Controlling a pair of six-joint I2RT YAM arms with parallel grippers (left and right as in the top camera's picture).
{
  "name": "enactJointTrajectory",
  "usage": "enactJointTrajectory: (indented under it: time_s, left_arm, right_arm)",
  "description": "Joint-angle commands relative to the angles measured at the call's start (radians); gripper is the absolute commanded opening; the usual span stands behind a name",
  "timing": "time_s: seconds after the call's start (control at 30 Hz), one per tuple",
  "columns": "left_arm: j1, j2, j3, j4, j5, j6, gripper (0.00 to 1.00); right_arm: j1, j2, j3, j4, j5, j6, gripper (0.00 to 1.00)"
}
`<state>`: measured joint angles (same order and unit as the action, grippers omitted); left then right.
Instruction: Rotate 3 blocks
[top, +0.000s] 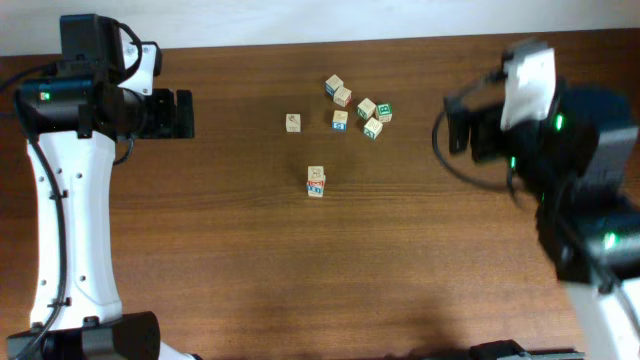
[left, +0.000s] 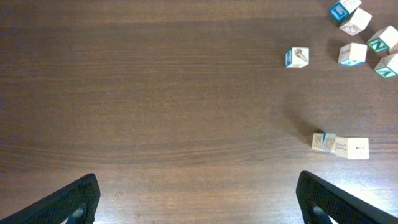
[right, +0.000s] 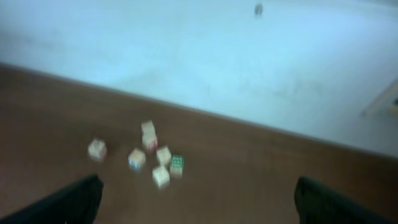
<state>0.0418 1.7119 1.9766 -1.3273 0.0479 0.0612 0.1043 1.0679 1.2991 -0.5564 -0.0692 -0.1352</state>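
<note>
The three blocks (top: 316, 181) appear stacked in a short tower at the middle of the wooden table. In the left wrist view the tower (left: 340, 145) leans away to the right, with a blue side low down and a plain tan face on top. My left gripper (top: 184, 113) hovers far to the left of the tower, open and empty, and its fingers frame bare wood in the left wrist view (left: 199, 208). My right gripper (top: 457, 125) is raised at the right, also open and empty (right: 199, 205). The right wrist view is blurred, and the tower is out of view there.
A cluster of several loose letter cubes (top: 355, 108) lies behind the tower, including a green-faced one (top: 384, 113) (right: 177, 164). A single cube (top: 293, 122) (left: 296, 57) sits to their left. A pale wall (right: 249, 62) rises beyond the table's far edge.
</note>
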Motion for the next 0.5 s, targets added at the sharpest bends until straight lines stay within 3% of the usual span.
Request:
enactJointTrajectory:
  time_s: [0.0, 0.23, 0.47]
  left_arm:
    - [0.003, 0.001, 0.011, 0.001, -0.004, 0.012, 0.99]
    - [0.003, 0.001, 0.011, 0.001, -0.004, 0.012, 0.99]
    - [0.003, 0.001, 0.011, 0.001, -0.004, 0.012, 0.99]
  right_arm:
    - [-0.032, -0.204, -0.318, 0.174, -0.01, -0.018, 0.98]
    - [-0.087, -0.628, -0.857, 0.473, -0.035, -0.014, 0.98]
    - [-0.086, -0.896, -1.16, 0.613, -0.035, -0.014, 0.98]
